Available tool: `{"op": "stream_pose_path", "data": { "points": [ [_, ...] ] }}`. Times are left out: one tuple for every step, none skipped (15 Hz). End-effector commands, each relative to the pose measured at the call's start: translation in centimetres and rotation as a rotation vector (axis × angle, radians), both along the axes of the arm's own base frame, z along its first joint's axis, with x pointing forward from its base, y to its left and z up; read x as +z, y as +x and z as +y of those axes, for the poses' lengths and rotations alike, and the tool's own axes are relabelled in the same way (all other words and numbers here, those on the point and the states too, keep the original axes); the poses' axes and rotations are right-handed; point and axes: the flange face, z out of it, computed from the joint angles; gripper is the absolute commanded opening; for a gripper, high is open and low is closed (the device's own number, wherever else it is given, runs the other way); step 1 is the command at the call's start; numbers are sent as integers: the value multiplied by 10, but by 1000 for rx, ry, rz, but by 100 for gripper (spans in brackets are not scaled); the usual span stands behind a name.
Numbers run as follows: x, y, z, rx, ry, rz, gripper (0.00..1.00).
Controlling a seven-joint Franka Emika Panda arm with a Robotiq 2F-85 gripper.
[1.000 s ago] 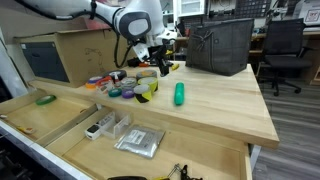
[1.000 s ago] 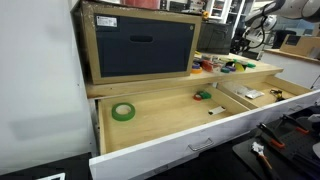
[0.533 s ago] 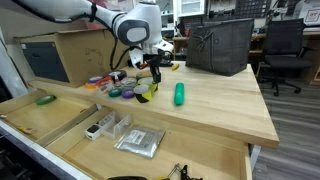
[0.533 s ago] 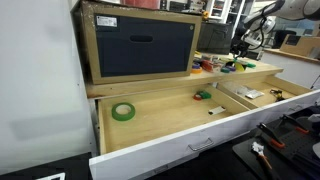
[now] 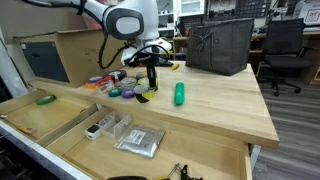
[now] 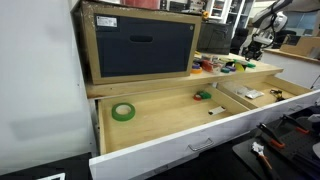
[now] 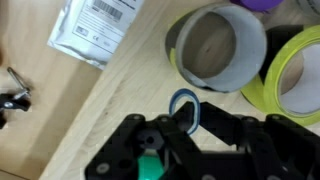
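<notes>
In the wrist view my gripper (image 7: 185, 118) is shut on a small blue ring (image 7: 184, 104), which is held between the fingertips just above the wooden tabletop. Beyond it lie a grey roll with a black-and-yellow edge (image 7: 218, 50) and a yellow-green tape roll (image 7: 297, 75). In an exterior view the gripper (image 5: 152, 78) hangs over a cluster of tape rolls (image 5: 140, 90) on the table. It shows far off and small in an exterior view (image 6: 252, 47).
A green bottle-shaped object (image 5: 180, 94) lies right of the rolls. A black basket (image 5: 220, 45) stands behind and a cardboard box (image 5: 85, 55) to the left. The open drawer holds a green tape roll (image 6: 123, 111) and a plastic bag (image 5: 139, 142). A labelled bag (image 7: 97, 28) lies nearby.
The arm has swung and the gripper has come slightly lower and to the left over the tape rolls.
</notes>
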Motion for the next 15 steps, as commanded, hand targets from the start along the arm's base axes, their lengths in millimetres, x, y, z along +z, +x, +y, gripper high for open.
{"op": "stream_pose_path", "data": {
  "points": [
    [-4,-30,3,-70,-16,81,4],
    [-6,-34,-2,-84,-23,95,4],
    [-9,-38,-6,-101,-38,110,4],
    [-10,-41,-11,-114,-53,122,4],
    [-12,-45,-17,-127,-64,130,4],
    [-11,-47,-24,-140,-81,135,4],
    [-11,-49,-28,-146,-86,135,4],
    [-9,-50,-33,-156,-103,136,4],
    [-7,-51,-36,-161,-113,137,4],
    [-6,-51,-39,-164,-120,137,4],
    [-5,-51,-41,-164,-127,134,4],
    [-5,-50,-42,-164,-132,130,4],
    [-4,-49,-43,-165,-137,125,4],
    [-2,-47,-44,-167,-140,114,4],
    [-1,-45,-44,-168,-144,103,4]
  ]
}}
